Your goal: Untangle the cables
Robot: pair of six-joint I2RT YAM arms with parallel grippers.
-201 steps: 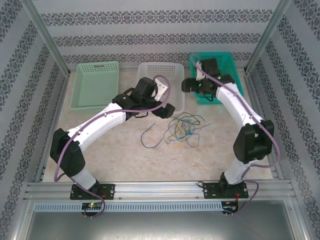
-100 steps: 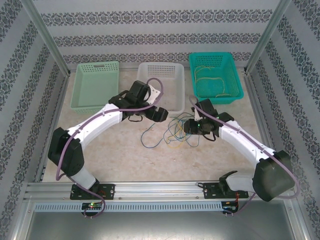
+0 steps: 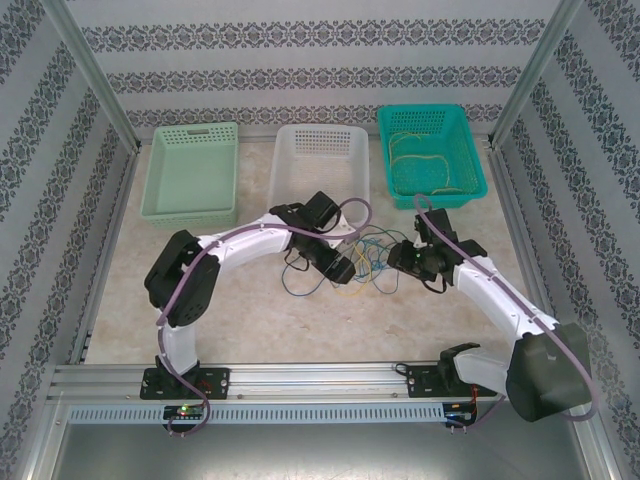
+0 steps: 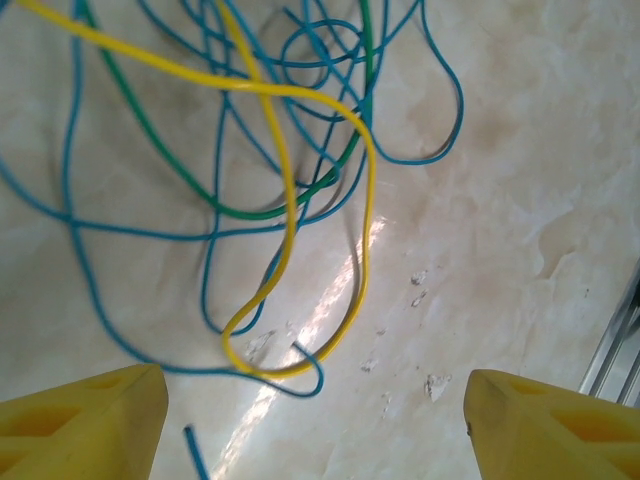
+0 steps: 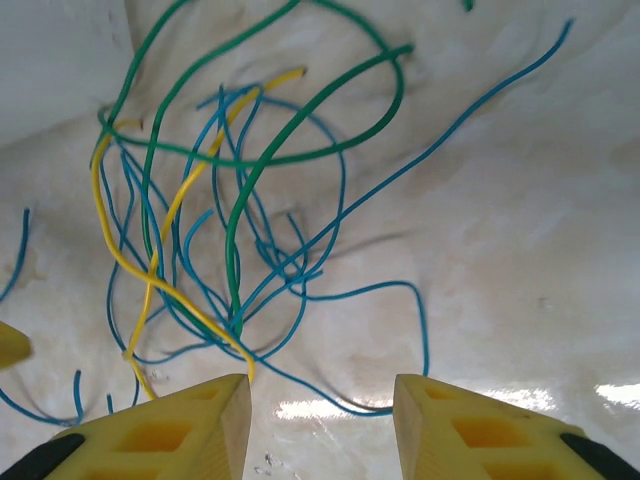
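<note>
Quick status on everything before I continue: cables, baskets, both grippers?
Yellow, blue and green thin cables on table: tangled together, none held.
Yellow cables in teal plastic basket: loosely coiled.
White plastic basket: looks empty.
Light green plastic basket: empty.
Left gripper: open, above tangle.
Right gripper: open, above tangle.

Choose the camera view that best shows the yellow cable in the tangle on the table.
Left wrist: the yellow cable is large and sharp, its loop crossing blue and green strands. The right wrist view shows it thinner, threaded among other strands. The top view gives a small yellow trace among the strands.
</note>
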